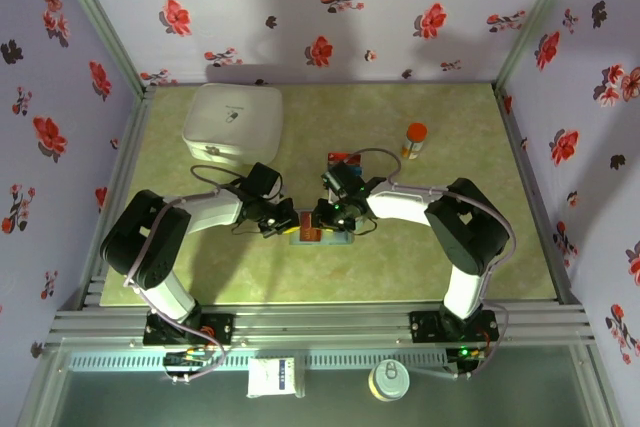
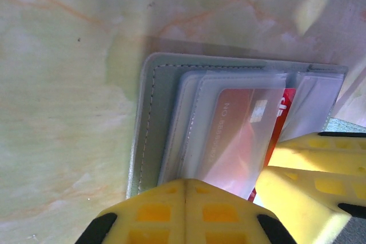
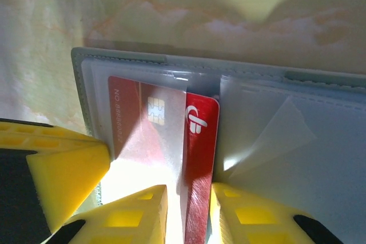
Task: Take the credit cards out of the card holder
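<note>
The grey-blue card holder (image 1: pixel 335 238) lies open on the table between the two arms. Its stitched panel (image 2: pixel 150 118) and clear sleeves show in the left wrist view. My left gripper (image 2: pixel 185 184) is shut, its tips pressed together on the holder's near edge (image 3: pixel 80 84). A red credit card (image 3: pixel 201 141) sticks partway out of a clear sleeve, chip and number still under the plastic. My right gripper (image 3: pixel 189 198) is part open around the card's exposed end. In the top view the left gripper (image 1: pixel 283 220) and right gripper (image 1: pixel 325 217) meet over the holder.
A white rounded-square box (image 1: pixel 232 125) stands at the back left. An orange-capped bottle (image 1: pixel 414 140) stands at the back right. A small red and blue flat thing (image 1: pixel 345 158) lies behind the right arm, partly hidden. Flowered walls close in three sides.
</note>
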